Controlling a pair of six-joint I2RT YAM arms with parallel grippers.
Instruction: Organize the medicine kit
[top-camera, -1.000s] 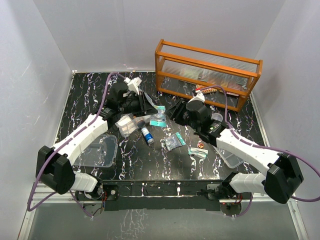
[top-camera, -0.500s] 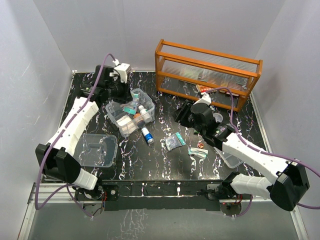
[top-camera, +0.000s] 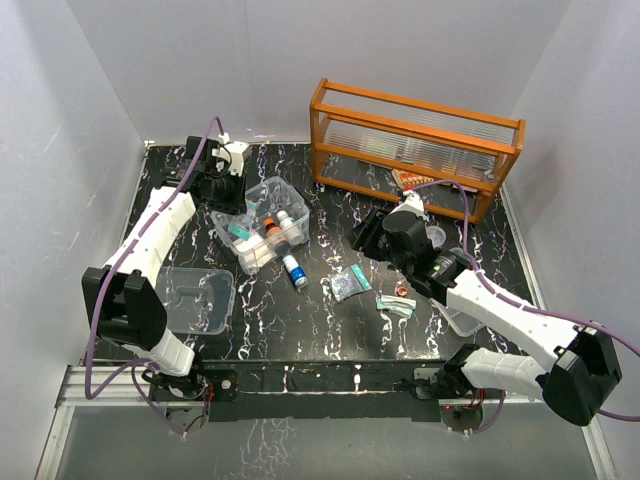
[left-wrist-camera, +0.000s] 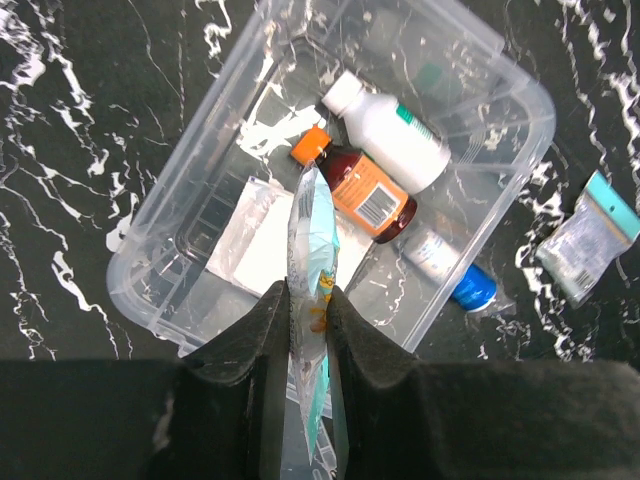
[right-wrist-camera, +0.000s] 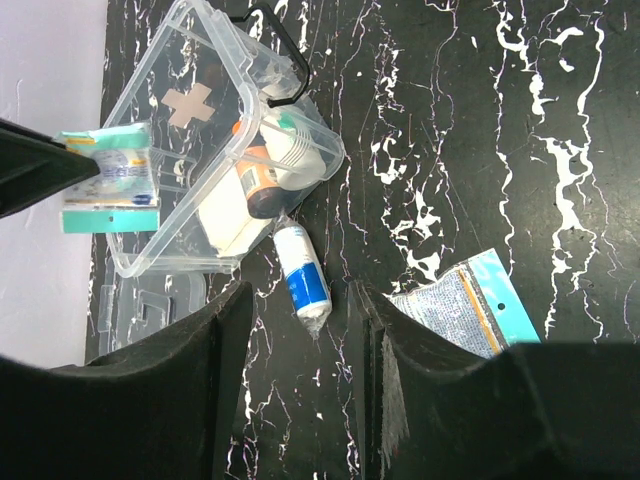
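Near left on the dark marbled table (top-camera: 300, 335), a clear lid (top-camera: 195, 298) lying flat, right beside its box. Further back, the left gripper (left-wrist-camera: 308, 300) clenched on a teal-and-white packet (left-wrist-camera: 312, 215), pinched edge-on between both fingers and hanging above the open medicine kit (top-camera: 258, 192). Kit standing on the table left of centre, lid off, tan cross showing on one side wall in the right wrist view. Inside it, side by side: a white bottle (left-wrist-camera: 392, 128) and a brown bottle with an orange cap (left-wrist-camera: 362, 192), both lying down, plus a flat white pad (left-wrist-camera: 258, 240) on the floor of the box. Just beside the kit's near right wall, out on the table, a small blue-capped tube (top-camera: 294, 270) lying on its side. Right of that, a silvery packet with a teal header (top-camera: 348, 282), then another small packet (top-camera: 395, 304) nearer the front edge. Above this stretch, the right gripper (right-wrist-camera: 300, 300) released, fingers spread with nothing between them, clear of the table. At back right, an orange wooden rack (top-camera: 415, 140) with ribbed glass. Near right, partly hidden under the right arm, a clear tub (top-camera: 462, 320).
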